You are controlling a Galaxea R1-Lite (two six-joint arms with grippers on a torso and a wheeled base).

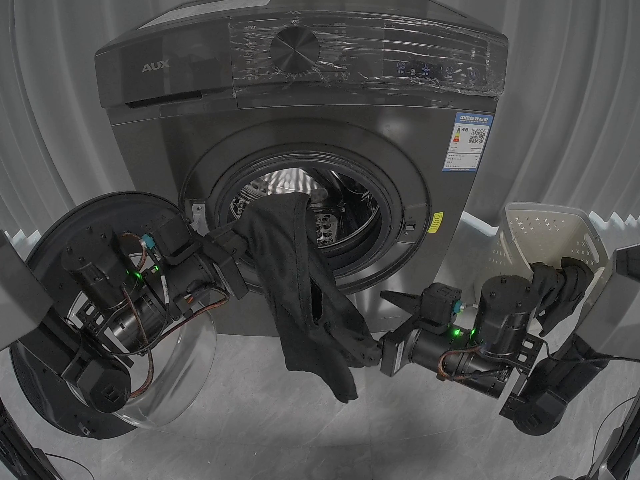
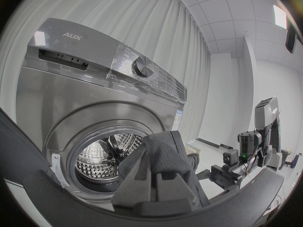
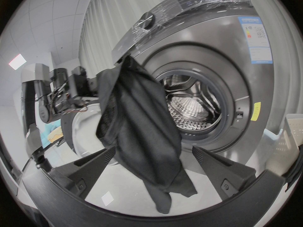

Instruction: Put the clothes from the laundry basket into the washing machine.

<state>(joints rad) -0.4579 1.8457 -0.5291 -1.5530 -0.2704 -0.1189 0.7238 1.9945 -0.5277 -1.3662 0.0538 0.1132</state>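
My left gripper [image 1: 235,236] is clamped on the top of the black cloth [image 1: 300,288], the washing machine [image 1: 167,141] drum [image 1: 333,198] is just ahead, and my right gripper [image 1: 380,328] is spread apart by the hanging end, so next I push it all inside.

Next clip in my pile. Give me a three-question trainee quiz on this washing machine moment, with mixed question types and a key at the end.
1. True or false: the right gripper is open and grips nothing.
2. What holds the black garment at the mouth of the washing machine? A) the left gripper B) the right gripper C) nothing, it just lies over the door seal
3. Fill in the blank: a second dark garment hangs over the rim of the ____.

Key: 1 true; 2 A; 3 laundry basket
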